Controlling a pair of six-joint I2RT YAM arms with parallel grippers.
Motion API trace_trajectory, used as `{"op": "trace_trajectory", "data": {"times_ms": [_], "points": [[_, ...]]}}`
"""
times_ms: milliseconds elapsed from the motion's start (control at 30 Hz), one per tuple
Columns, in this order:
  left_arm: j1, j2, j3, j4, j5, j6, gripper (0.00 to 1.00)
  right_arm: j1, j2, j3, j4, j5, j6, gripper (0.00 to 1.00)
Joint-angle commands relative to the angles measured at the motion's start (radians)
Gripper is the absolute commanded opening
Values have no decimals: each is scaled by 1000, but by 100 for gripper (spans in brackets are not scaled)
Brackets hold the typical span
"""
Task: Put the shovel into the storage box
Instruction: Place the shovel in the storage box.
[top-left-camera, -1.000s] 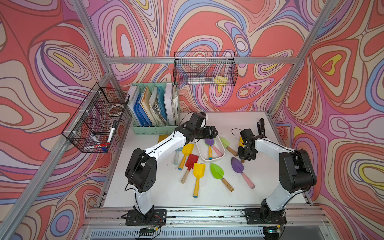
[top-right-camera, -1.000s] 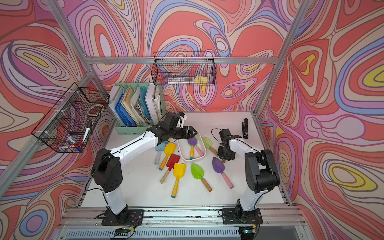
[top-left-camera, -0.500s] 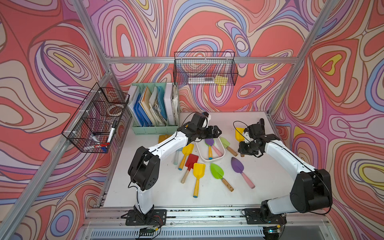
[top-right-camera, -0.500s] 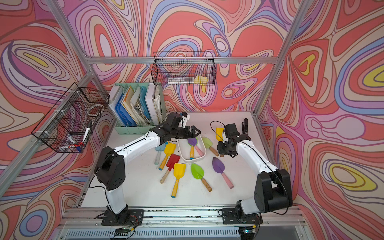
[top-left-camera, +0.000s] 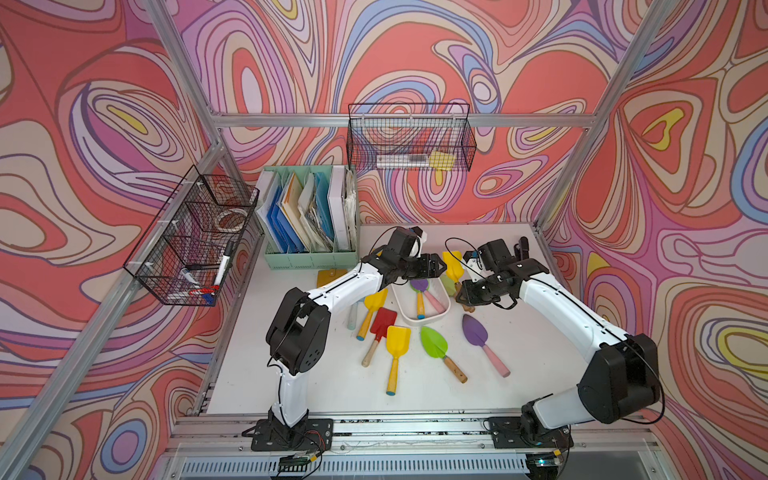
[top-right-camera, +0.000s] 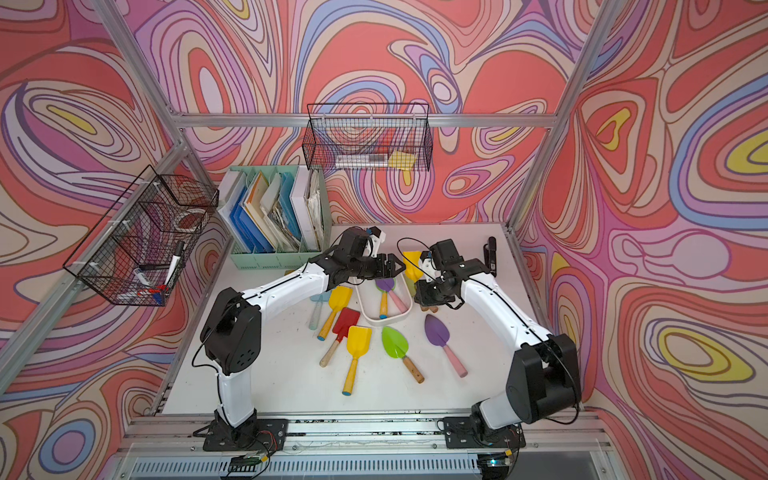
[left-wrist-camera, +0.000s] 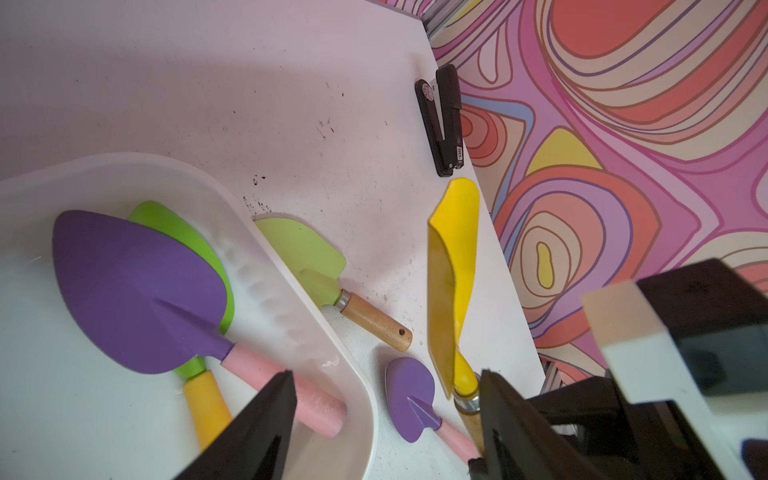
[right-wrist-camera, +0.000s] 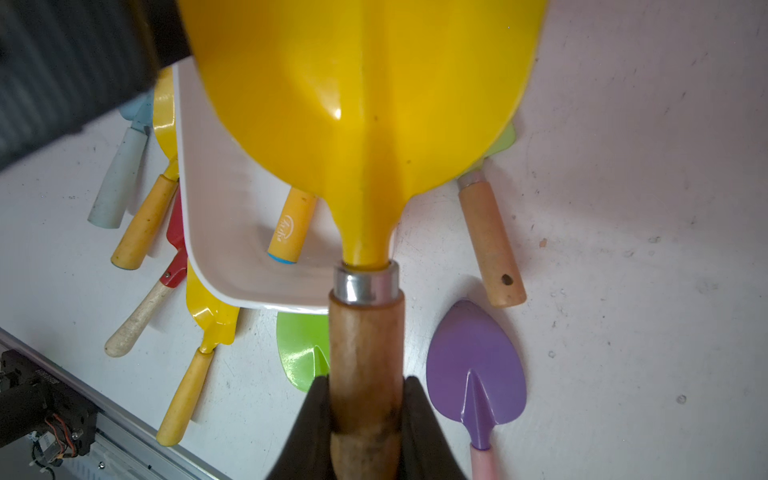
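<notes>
My right gripper (right-wrist-camera: 365, 415) is shut on the wooden handle of a yellow shovel (right-wrist-camera: 365, 104) and holds it in the air beside the right side of the white storage box (top-left-camera: 428, 321). Both top views show the yellow shovel (top-left-camera: 453, 264) (top-right-camera: 412, 266) with its blade pointing away from me. My left gripper (left-wrist-camera: 386, 419) stands open over the box's far end, and the yellow shovel's neck (left-wrist-camera: 463, 374) lies close to one of its fingers (left-wrist-camera: 507, 415). A purple shovel (left-wrist-camera: 137, 291) and a green shovel (left-wrist-camera: 174, 224) lie in the storage box (left-wrist-camera: 266, 291).
Loose on the table near the box lie a yellow shovel (top-left-camera: 397, 345), a red one (top-left-camera: 382, 324), a green one (top-left-camera: 434, 343), a purple one (top-left-camera: 476, 330) and a pale green one (left-wrist-camera: 303, 249). A black stapler (left-wrist-camera: 442, 120) sits at the table's far right edge. The mint file organizer (top-left-camera: 307, 216) stands at the back left.
My right arm has lifted the yellow shovel off the table and carried it left toward the box and my left gripper. The left gripper's jaws have narrowed a little.
</notes>
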Motion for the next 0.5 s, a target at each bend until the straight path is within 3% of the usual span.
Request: {"op": "trace_trajectory", "data": {"times_ms": [0,467], "points": [[-7,7,22,6,-16,22,70,12,17,33,5,-7,9,0],[-18,33,84,-116,-142,37,37,91,90,114,-12,121,127,0]]}}
